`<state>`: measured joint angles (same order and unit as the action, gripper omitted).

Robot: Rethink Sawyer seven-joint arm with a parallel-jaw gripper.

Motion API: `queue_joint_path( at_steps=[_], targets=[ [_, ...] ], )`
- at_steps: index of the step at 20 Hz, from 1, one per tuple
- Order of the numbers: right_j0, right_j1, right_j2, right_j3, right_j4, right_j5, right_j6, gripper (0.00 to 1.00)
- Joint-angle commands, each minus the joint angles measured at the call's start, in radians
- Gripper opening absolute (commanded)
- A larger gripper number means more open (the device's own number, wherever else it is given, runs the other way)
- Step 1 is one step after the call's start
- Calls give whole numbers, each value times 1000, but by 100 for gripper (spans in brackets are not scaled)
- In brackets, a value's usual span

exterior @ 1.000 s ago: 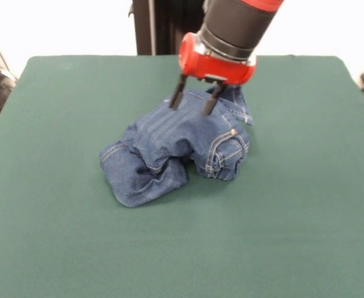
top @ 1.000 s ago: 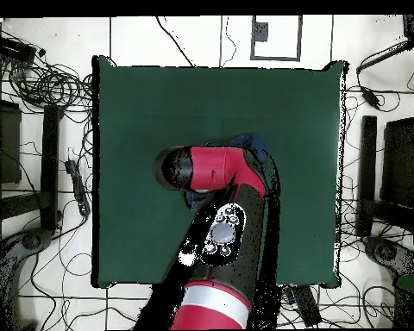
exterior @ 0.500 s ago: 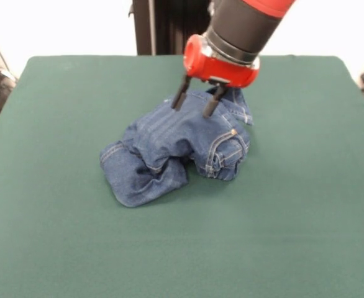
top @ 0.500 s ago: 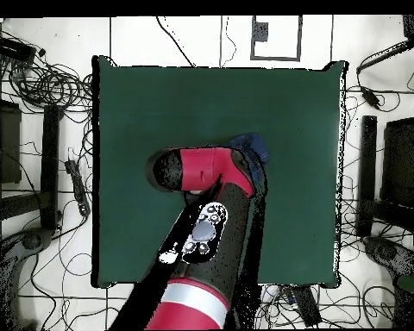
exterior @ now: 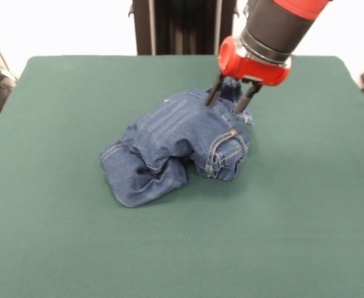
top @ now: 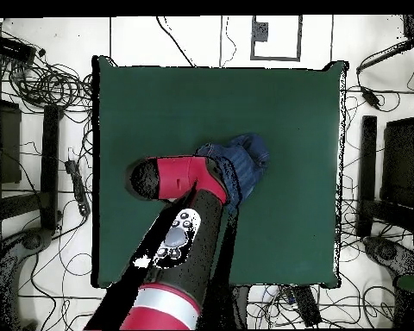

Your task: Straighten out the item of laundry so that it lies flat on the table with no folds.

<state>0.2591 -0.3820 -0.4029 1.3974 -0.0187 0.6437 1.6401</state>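
Now, by label, left to right in the front view:

Table: the table carries the whole scene under its dark green cloth, with bare felt on every side of the garment.

Jeans: the jeans sit near the middle of the table in a crumpled mound, not flat. A folded leg end with its hem lies at the mound's lower left; a thicker fold with tan stitching and a brass button bulges at its right.

Long axis: judged from the front view, the mound runs from its lower-left leg end up to its upper-right edge, which is where the gripper stands.

Gripper: the gripper comes down at the jeans' upper-right edge, its two dark fingers spread with a clear gap between them and nothing held; the tips look at or just above the denim, and contact cannot be confirmed.

Key relation: nearly all of the cloth lies to the left of and below the gripper, so a pull away from the mound, toward the bare felt on its right, would likely draw the folds out.

Overhead: the arm covers part of the jeans; only blue denim beside the red wrist shows.
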Motion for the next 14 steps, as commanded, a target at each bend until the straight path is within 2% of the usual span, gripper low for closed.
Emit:
queue_joint_path(
  at_steps=[1,7,14],
  targets=[
    [25,4,45,146,69,-29,322,100],
    [24,31,37,108,54,29,296,100],
    [49,97,26,89,46,-33,327,100]
  ],
)
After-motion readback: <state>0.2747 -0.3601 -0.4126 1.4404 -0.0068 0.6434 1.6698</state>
